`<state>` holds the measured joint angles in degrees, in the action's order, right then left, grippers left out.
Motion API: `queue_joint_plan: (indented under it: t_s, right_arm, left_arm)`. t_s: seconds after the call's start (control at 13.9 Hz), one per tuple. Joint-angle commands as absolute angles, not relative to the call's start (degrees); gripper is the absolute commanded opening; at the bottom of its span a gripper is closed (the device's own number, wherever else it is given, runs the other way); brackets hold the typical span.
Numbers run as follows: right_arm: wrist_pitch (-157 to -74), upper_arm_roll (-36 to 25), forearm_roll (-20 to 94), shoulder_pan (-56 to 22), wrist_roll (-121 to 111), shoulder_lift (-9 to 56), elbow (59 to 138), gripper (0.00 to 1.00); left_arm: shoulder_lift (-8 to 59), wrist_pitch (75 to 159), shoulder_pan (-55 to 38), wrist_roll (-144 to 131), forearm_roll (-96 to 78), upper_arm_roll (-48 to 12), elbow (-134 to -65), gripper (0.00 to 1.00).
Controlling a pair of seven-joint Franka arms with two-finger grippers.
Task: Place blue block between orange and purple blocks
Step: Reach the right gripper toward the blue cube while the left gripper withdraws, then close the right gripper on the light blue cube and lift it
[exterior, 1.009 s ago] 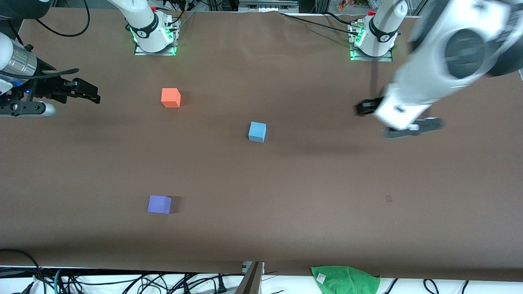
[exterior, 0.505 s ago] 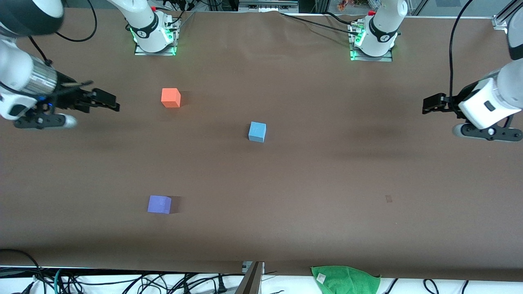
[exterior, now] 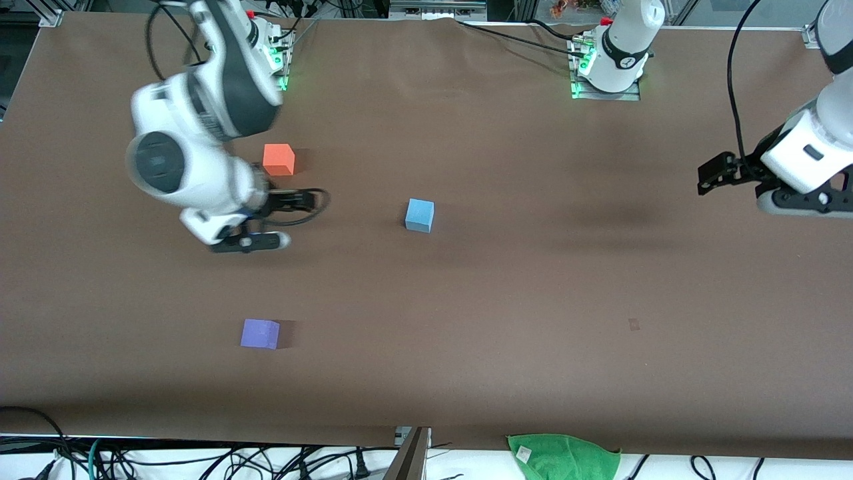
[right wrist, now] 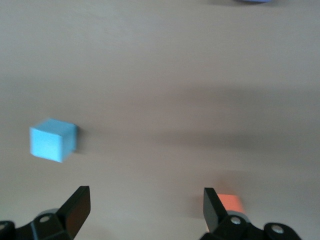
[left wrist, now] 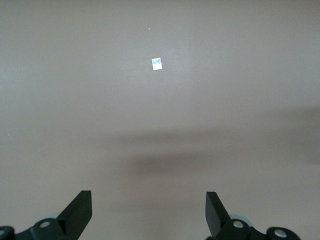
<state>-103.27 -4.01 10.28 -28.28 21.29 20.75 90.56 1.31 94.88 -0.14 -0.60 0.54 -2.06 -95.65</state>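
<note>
The light blue block [exterior: 419,215] sits near the table's middle. The orange block [exterior: 278,159] lies toward the right arm's end, farther from the front camera. The purple block [exterior: 260,333] lies nearer to the camera, roughly in line with the orange one. My right gripper [exterior: 308,200] is open and empty, hovering over the table just beside the orange block, its fingers pointing toward the blue block. The right wrist view shows the blue block [right wrist: 52,139], the orange block [right wrist: 231,202] partly hidden by a finger, and my open gripper [right wrist: 145,205]. My left gripper [exterior: 708,175] is open and empty at the left arm's end; it also shows in the left wrist view [left wrist: 148,207].
A green cloth [exterior: 563,455] lies off the table's front edge, among cables. A small pale mark [exterior: 634,324] is on the brown table cover [exterior: 506,293]; it also shows in the left wrist view [left wrist: 157,63]. Both arm bases stand along the back edge.
My right arm has swung in from the right arm's end of the table to beside the orange block. My left arm pulled back to its end and now barely moves. The blocks have not moved.
</note>
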Motion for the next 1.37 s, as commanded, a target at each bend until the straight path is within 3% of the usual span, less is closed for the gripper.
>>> queue_joint_plan:
  t_s: [0.0,0.36,1.3]
  right_arm:
    - [-109.66,-4.48,10.99,-35.22,33.88,24.07,89.56,1.00]
    - [-125.22,-4.57,10.81,-45.60,50.87,32.06,89.56,1.00]
    - [-137.01,-4.57,10.90,-49.39,56.50,37.17,95.71,1.00]
  left_arm:
    - [-5.36,97.74,0.52,0.35,-0.79,-2.28,-103.80,1.00]
    - [-4.83,97.74,0.62,-0.09,-0.53,-2.72,-103.27,1.00]
    - [-5.01,95.45,0.70,0.09,-0.35,-2.81,-103.01,1.00]
